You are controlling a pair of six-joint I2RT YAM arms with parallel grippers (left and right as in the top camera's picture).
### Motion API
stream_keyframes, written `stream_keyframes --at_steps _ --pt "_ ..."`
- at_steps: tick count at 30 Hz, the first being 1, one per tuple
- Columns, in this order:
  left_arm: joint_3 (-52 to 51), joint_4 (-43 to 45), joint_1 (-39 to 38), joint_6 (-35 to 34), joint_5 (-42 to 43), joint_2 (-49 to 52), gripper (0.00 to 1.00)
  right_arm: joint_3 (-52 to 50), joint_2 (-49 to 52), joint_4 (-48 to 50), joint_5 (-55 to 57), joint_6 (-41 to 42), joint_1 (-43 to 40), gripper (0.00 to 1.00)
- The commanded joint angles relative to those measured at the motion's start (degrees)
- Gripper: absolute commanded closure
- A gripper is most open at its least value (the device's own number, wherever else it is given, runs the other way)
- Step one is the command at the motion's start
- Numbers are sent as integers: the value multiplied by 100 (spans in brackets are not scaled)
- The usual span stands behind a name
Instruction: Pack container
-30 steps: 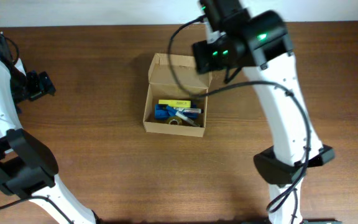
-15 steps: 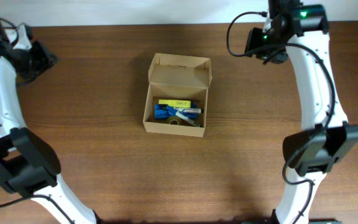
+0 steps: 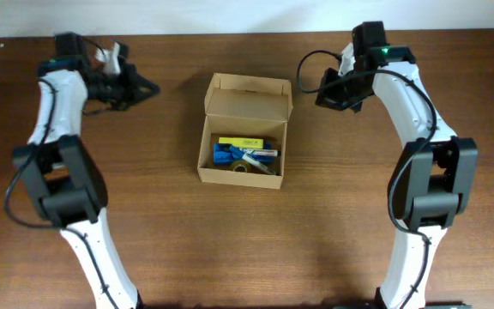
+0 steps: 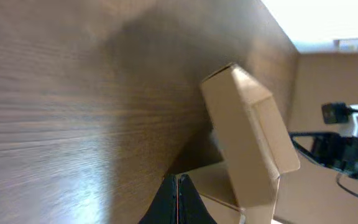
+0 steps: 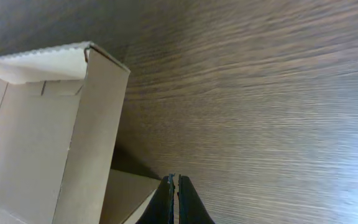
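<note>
Both your left pincer point(image 3: 147, 88) and right pincer point(image 3: 324, 96) are pressed together and empty, flanking the container point(image 3: 238, 178) in the middle of the counter point(image 3: 144, 223). Its flap lid point(image 3: 249, 101) stands open over the items point(image 3: 245, 153) inside. Loading looks finished; next you need to fold that lid shut.

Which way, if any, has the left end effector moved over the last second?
Yes: seen from overhead, the left end effector swung in toward the container, and is still moving.
</note>
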Motion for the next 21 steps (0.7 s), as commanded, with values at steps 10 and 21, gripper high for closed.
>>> stream_keyframes --at_steps 10,21 --pt "-46 2 -452 -122 802 619 98 -46 892 404 -1152 63 170 96" --pt "-46 15 -752 -149 437 638 99 -46 901 1213 -1451 44 538 96"
